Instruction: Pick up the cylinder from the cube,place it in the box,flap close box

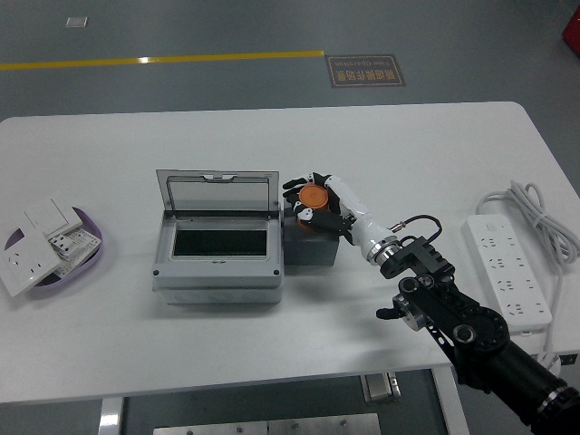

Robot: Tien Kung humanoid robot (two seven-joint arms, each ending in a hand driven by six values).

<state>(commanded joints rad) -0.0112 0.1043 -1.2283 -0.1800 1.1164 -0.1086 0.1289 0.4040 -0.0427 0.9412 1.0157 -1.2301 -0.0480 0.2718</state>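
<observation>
The right hand (313, 201) reaches in from the right with its fingers curled around the orange cylinder (314, 196), which sits on top of the dark cube (311, 243). The open box (217, 246) lies immediately to the left, its lid (216, 194) standing up.

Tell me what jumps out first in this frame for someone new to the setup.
The black-and-white robot right hand at table centre, fingers curled around the small orange cylinder that sits atop the dark grey cube. Just left of it stands the grey plastic box with its clear flap lid raised. Further out, a purple bowl of white switch plates lies at the left edge and a white power strip at the right.
</observation>
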